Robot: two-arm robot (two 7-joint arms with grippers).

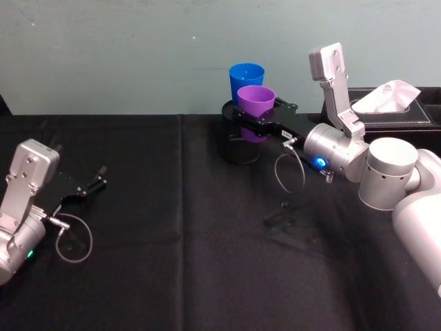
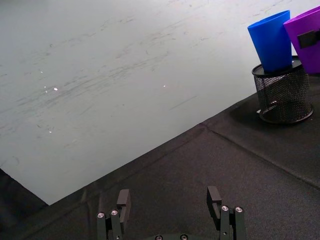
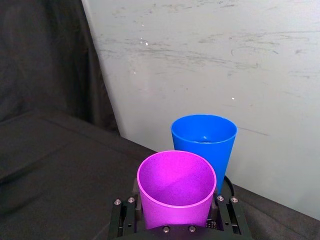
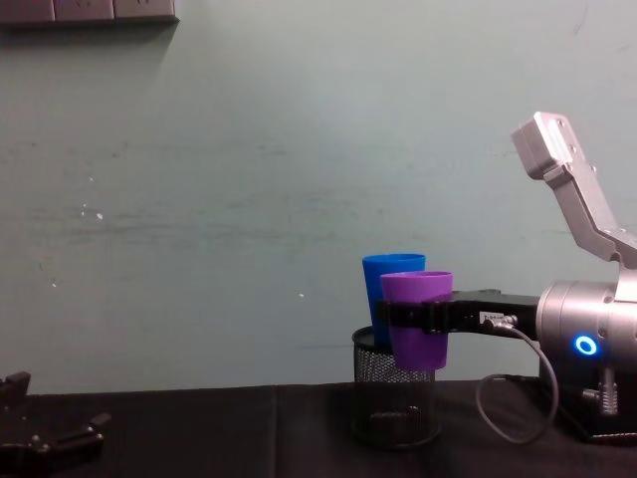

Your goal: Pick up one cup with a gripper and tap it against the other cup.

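The purple cup point(image 1: 255, 102) hangs upright above the table, with my right gripper point(image 1: 252, 117) shut on its sides. The blue cup point(image 1: 246, 76) stands on an upturned black mesh pen holder point(image 1: 241, 149) right behind it, near the wall. From the chest, the purple cup point(image 4: 418, 321) overlaps the blue cup point(image 4: 390, 273); I cannot tell whether they touch. In the right wrist view, the purple cup point(image 3: 176, 189) sits between the jaws, the blue cup point(image 3: 204, 142) just beyond. My left gripper point(image 2: 167, 197) is open and parked at the left, far from both cups.
A black tissue box point(image 1: 394, 109) with a white tissue stands at the back right, behind my right arm. A black cloth point(image 1: 172, 262) covers the table up to the pale green wall. The left gripper point(image 1: 93, 185) rests low over the cloth's left side.
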